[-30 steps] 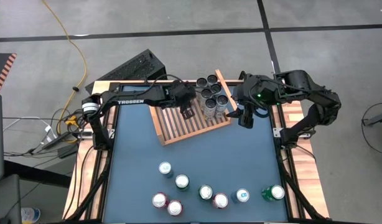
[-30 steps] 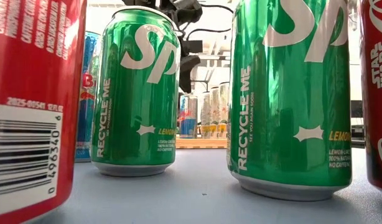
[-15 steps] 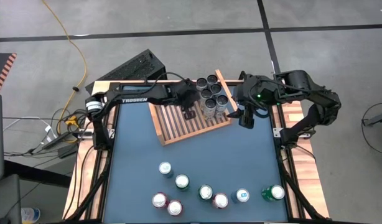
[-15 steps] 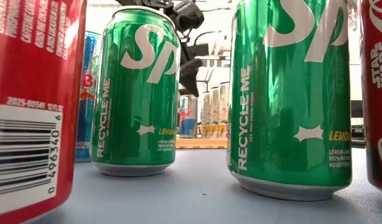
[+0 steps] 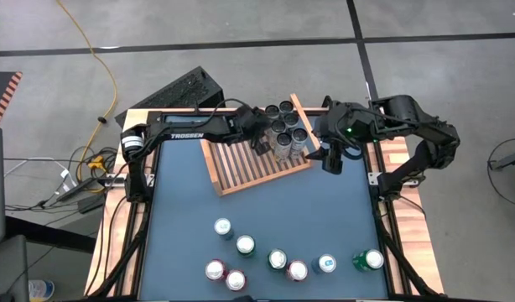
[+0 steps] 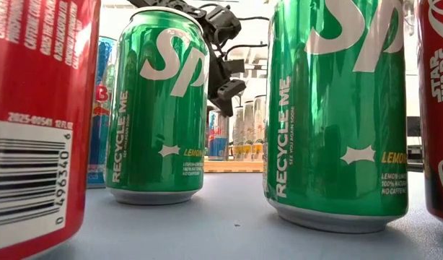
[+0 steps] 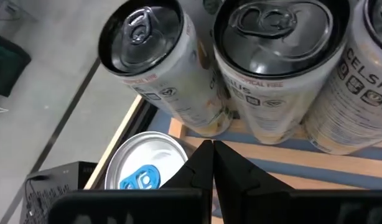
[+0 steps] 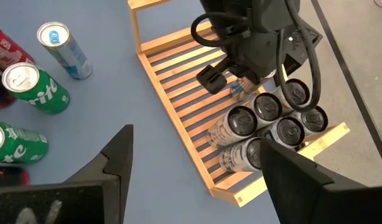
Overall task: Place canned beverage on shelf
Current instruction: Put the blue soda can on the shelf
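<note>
Blue bench [image 5: 266,210]: wooden shelf [image 5: 241,166] at far edge, holding clustered cans [image 5: 284,126] in one corner; loose upright cans [image 5: 278,260] along near edge.

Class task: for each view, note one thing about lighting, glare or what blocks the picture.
Low view: the bright room behind backlights two green Sprite cans, which hide most of the shelf. Left wrist view: glare shines on the Celsius can lids, and the left gripper, shut, covers the bottom edge. High view: even light with soft shadows; the right gripper waits beside the shelf.
</note>
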You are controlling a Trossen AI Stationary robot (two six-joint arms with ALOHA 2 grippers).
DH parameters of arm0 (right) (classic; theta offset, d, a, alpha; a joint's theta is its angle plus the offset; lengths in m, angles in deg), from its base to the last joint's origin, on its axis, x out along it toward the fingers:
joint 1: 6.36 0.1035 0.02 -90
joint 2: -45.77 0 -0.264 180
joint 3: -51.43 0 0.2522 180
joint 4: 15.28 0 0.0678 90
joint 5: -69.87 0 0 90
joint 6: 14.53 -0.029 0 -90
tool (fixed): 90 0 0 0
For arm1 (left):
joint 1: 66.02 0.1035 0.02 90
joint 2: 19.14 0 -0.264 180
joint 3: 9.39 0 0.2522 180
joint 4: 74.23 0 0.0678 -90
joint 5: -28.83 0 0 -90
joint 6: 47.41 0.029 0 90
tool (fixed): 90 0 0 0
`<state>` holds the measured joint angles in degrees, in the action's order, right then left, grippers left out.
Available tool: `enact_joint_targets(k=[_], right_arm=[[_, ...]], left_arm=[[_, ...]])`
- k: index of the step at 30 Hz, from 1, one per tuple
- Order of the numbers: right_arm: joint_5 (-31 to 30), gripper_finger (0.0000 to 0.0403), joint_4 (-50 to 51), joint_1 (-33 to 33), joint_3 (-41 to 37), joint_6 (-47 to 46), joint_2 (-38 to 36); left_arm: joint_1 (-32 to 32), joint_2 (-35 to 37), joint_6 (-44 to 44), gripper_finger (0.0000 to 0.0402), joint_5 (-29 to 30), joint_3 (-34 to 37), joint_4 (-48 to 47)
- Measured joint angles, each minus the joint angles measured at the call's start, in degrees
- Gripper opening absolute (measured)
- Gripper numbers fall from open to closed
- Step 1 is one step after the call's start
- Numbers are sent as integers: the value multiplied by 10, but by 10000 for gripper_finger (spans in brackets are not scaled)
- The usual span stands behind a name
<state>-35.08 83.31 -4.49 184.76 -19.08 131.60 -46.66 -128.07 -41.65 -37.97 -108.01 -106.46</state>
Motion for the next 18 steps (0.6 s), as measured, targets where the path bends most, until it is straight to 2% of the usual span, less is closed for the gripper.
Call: enact_joint_targets(k=[6, 10, 12, 15, 18], right_arm=[[0, 260, -2, 0, 0, -1, 0], [-1, 260, -13, 0, 0, -1, 0], [0, 260, -13, 0, 0, -1, 0], [0, 260, -13, 0, 0, -9, 0], [0, 260, -12, 0, 0, -10, 0]], left_arm=[[1, 0, 3, 0, 20, 0, 15], [-2, 3, 27, 0, 28, -34, 6], [-7, 4, 35, 0, 16, -65, -35], [-12, 4, 93, 0, -14, -118, -120], [2, 6, 131, 1, -63, -153, -183]])
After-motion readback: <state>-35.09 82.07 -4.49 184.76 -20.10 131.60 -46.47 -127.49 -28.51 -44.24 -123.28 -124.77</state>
